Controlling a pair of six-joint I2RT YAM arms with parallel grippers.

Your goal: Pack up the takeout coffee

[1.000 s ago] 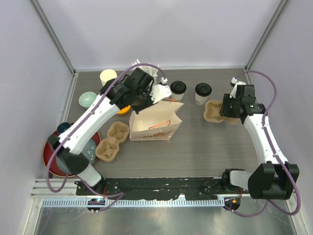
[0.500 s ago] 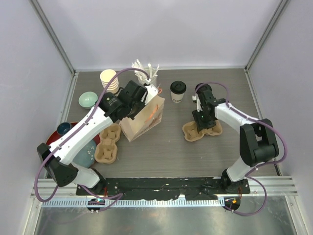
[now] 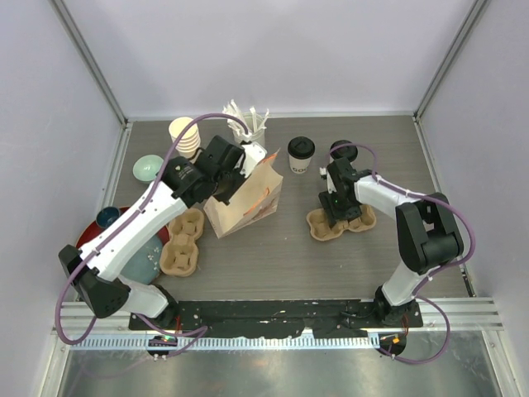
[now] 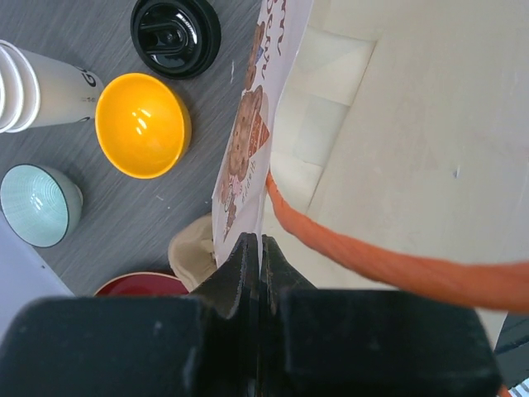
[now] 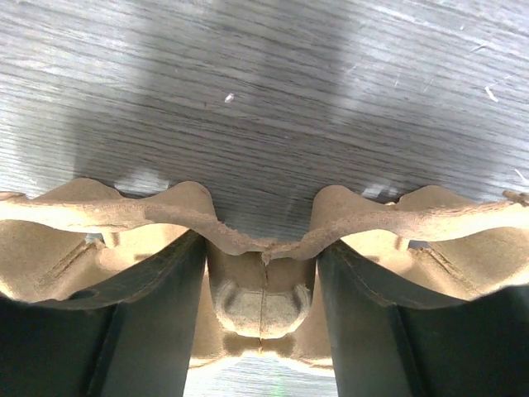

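The right gripper (image 5: 260,248) is standing with its fingers (image 5: 140,331) apart, one on each side of the middle post of the cup carrier (image 5: 99,265). A thin gap is showing on both sides, so I judge they are not squeezing it. The left gripper (image 4: 260,252) is pinching the top edge of the paper bag (image 4: 397,124), its fingers pressed together on the paper, just beside the orange handle (image 4: 372,260).

The first coffee cup (image 3: 301,154) is standing on the table (image 3: 331,273) between the bag and the right arm. The second coffee cup (image 3: 342,150) is standing just behind the right wrist, partly hidden by it. Neither one is sitting in the carrier or the bag yet.

Several things could be going wrong from here. The carrier is light, so a finger catching its ridge could be dragging it along. The wrist, when turning, could be knocking over the cup behind it. The bag appears to be leaning and is hanging on one thin edge, so the paper could be slipping or tearing.

For moving, bare table is lying in front of the bag and the carrier, toward the arm bases. The back and left are crowded: the stack of cups (image 3: 183,136), the teal bowl (image 3: 149,168), the yellow bowl (image 4: 142,124) and a spare carrier (image 3: 183,240).
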